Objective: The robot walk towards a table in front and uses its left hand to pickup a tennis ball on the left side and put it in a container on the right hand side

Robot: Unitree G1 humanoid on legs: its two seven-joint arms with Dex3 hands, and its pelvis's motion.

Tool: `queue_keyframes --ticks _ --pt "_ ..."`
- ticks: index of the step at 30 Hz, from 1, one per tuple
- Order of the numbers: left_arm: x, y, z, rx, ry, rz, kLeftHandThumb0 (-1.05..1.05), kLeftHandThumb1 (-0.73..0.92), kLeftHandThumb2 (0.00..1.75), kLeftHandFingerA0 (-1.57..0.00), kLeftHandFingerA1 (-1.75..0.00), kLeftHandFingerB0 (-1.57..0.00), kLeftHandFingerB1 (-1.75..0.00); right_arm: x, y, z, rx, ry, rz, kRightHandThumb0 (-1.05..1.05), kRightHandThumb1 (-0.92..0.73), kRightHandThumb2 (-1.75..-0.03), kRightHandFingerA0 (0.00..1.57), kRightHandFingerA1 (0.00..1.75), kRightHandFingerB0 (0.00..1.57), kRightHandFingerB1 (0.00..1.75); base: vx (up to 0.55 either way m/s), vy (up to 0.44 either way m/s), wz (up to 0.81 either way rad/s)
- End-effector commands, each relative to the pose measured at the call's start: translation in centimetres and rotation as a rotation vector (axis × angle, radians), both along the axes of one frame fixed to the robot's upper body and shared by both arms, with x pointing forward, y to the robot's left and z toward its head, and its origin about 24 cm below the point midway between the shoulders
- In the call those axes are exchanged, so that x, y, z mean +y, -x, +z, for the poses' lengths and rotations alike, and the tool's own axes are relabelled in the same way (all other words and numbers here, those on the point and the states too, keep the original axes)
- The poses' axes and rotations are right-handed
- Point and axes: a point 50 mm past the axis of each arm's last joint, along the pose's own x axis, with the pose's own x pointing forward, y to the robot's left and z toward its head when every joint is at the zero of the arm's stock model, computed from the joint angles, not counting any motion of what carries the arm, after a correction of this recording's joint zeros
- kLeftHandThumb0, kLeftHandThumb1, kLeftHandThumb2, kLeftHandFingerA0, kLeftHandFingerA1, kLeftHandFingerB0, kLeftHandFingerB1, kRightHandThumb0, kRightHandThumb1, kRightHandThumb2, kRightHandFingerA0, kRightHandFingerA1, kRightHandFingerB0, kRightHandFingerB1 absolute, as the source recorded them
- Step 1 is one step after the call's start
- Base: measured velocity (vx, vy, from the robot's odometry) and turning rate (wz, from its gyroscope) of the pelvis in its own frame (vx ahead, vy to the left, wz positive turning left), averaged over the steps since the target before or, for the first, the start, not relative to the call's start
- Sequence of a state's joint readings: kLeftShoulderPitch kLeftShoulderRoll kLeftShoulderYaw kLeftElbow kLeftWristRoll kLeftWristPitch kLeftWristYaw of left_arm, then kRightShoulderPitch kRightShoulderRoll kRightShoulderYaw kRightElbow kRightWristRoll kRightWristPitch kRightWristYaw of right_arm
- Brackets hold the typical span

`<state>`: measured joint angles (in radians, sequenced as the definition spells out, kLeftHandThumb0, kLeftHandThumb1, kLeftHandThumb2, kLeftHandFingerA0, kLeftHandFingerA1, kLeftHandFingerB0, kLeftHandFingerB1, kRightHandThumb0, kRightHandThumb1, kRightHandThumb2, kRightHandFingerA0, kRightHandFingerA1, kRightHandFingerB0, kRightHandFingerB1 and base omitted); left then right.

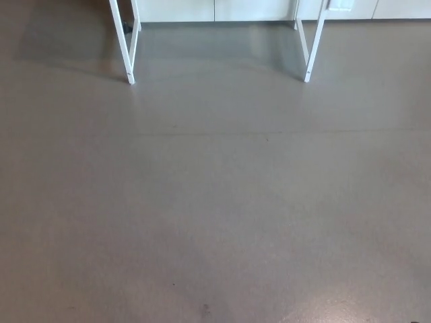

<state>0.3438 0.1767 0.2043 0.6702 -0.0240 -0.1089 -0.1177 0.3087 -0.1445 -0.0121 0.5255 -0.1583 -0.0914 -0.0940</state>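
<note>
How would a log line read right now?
stage: approach | ahead: white table legs, grey floor | hands, ball, container: not in view

smooth grey floor [215, 202] with slight sheen, white-painted table legs [128, 47]

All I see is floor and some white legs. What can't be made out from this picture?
1. Tabletop: cut off by the head view's top edge; only the white table legs show.
2. Tennis ball and container: out of frame, beyond that same edge.
3. Both robot hands: outside the picture.
4. White panels behind: cropped, wall or cabinets unclear.
5. Dark speck beside the left leg: too small to identify.
</note>
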Motion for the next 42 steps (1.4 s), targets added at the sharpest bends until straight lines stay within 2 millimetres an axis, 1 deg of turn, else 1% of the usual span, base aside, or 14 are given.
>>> queue_keyframes --ticks 1,2,17,21,22,23,24,25,28,29,30,33,37,42 --pt "-0.1 0.0 0.6 -0.043 0.034 0.012 -0.17 0.64 0.59 -0.38 -0.36 -0.3 -0.31 -0.4 0.3 0.2 -0.037 0.034 -0.02 -0.12 -0.78 -0.75 0.19 0.6 0.07 0.43 0.0 0.0 0.0" --pt "-0.1 -0.1 0.7 -0.045 0.031 0.001 -0.16 0.64 0.59 -0.37 -0.36 -0.29 -0.31 -0.4 0.3 0.2 -0.04 0.031 -0.024 -0.09 -0.76 -0.8 0.21 0.62 0.04 0.44 0.0 0.0 0.0" --pt "-0.2 0.0 0.7 -0.068 0.047 0.018 -0.16 0.64 0.59 -0.39 -0.36 -0.29 -0.31 -0.2 0.2 0.4 -0.055 0.023 -0.02 -0.07 -0.78 -0.77 0.22 0.6 0.03 0.42 0.01 0.002 0.05" --pt "-0.6 -1.0 1.0 -0.15 0.08 0.076 -0.17 0.62 0.59 -0.37 -0.34 -0.28 -0.31 -0.4 -0.7 0.6 -0.073 0.033 -0.016 -0.09 -0.78 -0.75 0.19 0.61 0.07 0.44 0.09 0.246 -0.26" --pt "-0.5 -1.4 1.1 -0.167 0.102 0.076 -0.15 0.45 0.87 -0.28 -0.52 -0.13 -0.45 -0.4 -1.1 0.8 -0.077 0.033 -0.015 -0.13 -0.77 -0.77 0.2 0.62 0.05 0.44 0.04 0.552 -0.18" --pt "-0.5 -1.9 1.1 -0.184 0.116 0.079 -0.15 0.46 0.87 -0.29 -0.53 -0.13 -0.45 -0.5 -1.6 0.9 -0.083 0.037 -0.009 -0.13 -0.77 -0.77 0.2 0.61 0.07 0.43 0.07 -0.078 -0.07" --pt "-0.5 -2.1 1.2 -0.192 0.12 0.081 -0.15 0.46 0.87 -0.29 -0.53 -0.13 -0.45 -0.5 -1.8 1.0 -0.086 0.04 -0.005 -0.13 -0.77 -0.77 0.2 0.61 0.07 0.43 0.0 0.0 0.0" --pt "-0.4 -2.5 1.3 -0.211 0.124 0.086 -0.21 0.65 0.6 -0.42 -0.35 -0.28 -0.31 -0.4 -2.2 1.1 -0.091 0.039 -0.004 -0.1 -0.77 -0.78 0.22 0.61 0.03 0.43 0.14 0.193 -0.11" --pt "-0.3 -2.2 1.2 -0.228 0.125 0.086 -0.21 0.65 0.6 -0.39 -0.35 -0.28 -0.31 -0.3 -2.0 1.0 -0.089 0.009 -0.024 -0.08 -0.79 -0.77 0.2 0.6 0.02 0.42 0.16 0.137 0.0" --pt "-0.3 -2.0 1.1 -0.228 0.134 0.092 -0.2 0.64 0.6 -0.39 -0.35 -0.27 -0.31 -0.3 -1.8 1.0 -0.085 0.012 -0.021 -0.1 -0.82 -0.72 0.17 0.58 0.06 0.42 0.21 0.055 0.09" --pt "-0.3 -2.0 1.1 -0.23 0.142 0.098 -0.17 0.63 0.59 -0.39 -0.35 -0.27 -0.31 -0.3 -1.8 1.0 -0.084 0.014 -0.017 -0.09 -0.79 -0.76 0.2 0.6 0.02 0.42 0.21 0.01 0.09" --pt "-0.2 -1.9 1.0 -0.238 0.147 0.086 -0.17 0.65 0.59 -0.38 -0.35 -0.27 -0.31 -0.2 -1.8 1.1 -0.087 0.016 -0.006 -0.08 -0.79 -0.77 0.21 0.61 0.02 0.42 0.18 -0.063 0.12" --pt "-0.1 -2.0 1.0 -0.245 0.144 0.081 -0.2 0.65 0.6 -0.39 -0.35 -0.27 -0.31 -0.1 -2.1 1.2 -0.088 0.016 -0.001 -0.12 -0.81 -0.73 0.18 0.59 0.06 0.42 0.2 -0.156 0.15" --pt "-0.4 -1.1 0.6 -0.224 0.107 0.052 -0.16 0.66 0.59 -0.37 -0.36 -0.27 -0.31 -0.1 -2.0 1.4 -0.076 0.018 0.025 -0.13 -0.82 -0.72 0.17 0.57 0.04 0.41 0.28 -0.282 0.14"
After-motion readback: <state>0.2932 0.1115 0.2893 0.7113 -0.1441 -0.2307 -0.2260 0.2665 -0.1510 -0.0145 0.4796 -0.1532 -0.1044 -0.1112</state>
